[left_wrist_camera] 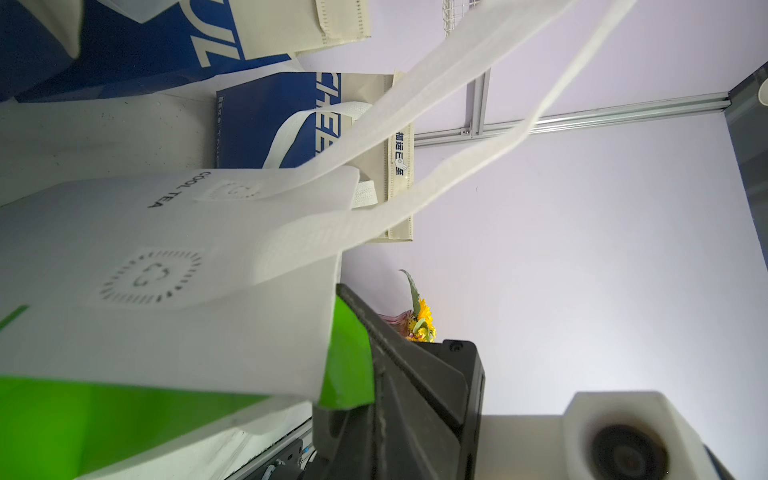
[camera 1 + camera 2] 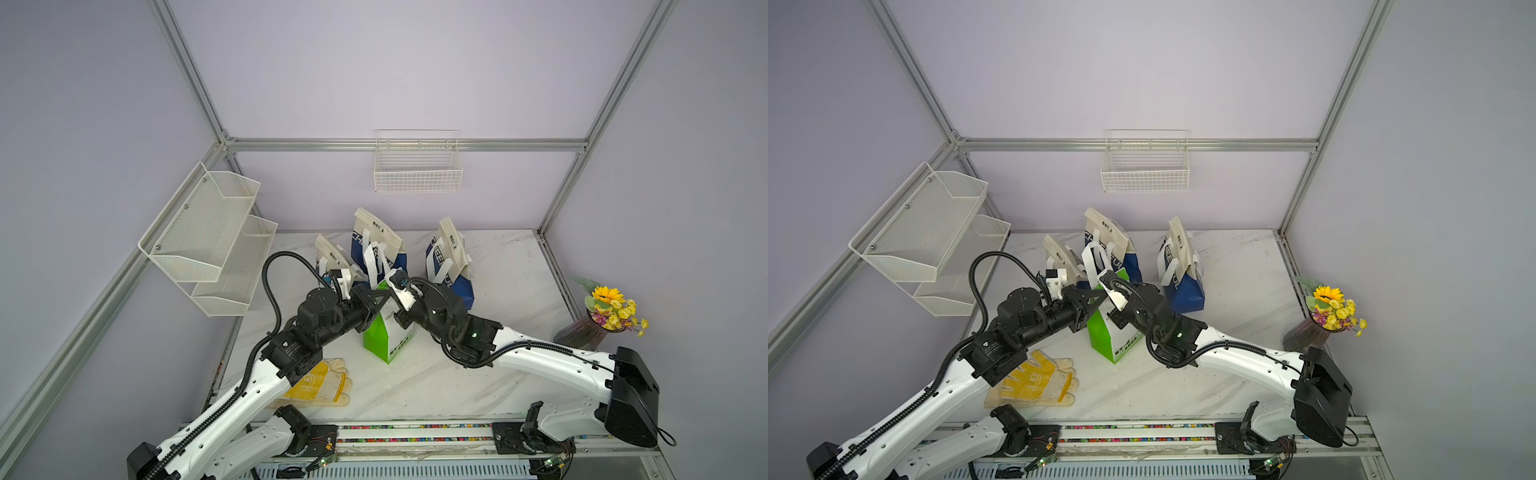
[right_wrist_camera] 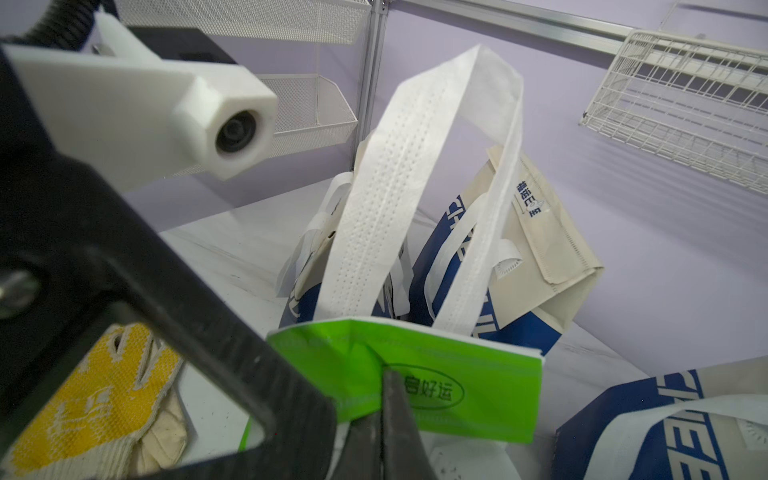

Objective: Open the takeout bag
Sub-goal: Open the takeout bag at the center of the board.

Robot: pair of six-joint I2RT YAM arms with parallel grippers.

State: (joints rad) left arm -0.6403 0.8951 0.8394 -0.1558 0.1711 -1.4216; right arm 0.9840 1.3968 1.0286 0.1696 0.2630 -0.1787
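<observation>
The bag (image 2: pixel 386 336) is standing upright on the table (image 2: pixel 457 374), and the left gripper (image 2: pixel 383 296) and right gripper (image 3: pixel 384 399) are clamping its top rim from opposite sides, likely calling for pulling them apart.

The takeout bag (image 2: pixel 384 340) is standing in the middle of the table (image 2: pixel 498 374). 3 other bags (image 2: pixel 374 232) are standing behind it: 2 just behind and to the left, 1 behind and to the right. A pair of gloves (image 2: pixel 328 384) is lying at the near left. A vase of flowers (image 2: pixel 586 332) is sitting at the right edge. A wire basket (image 2: pixel 417 174) is hanging on the far wall, and a 2-tier shelf (image 2: pixel 208 237) on the left wall.
</observation>
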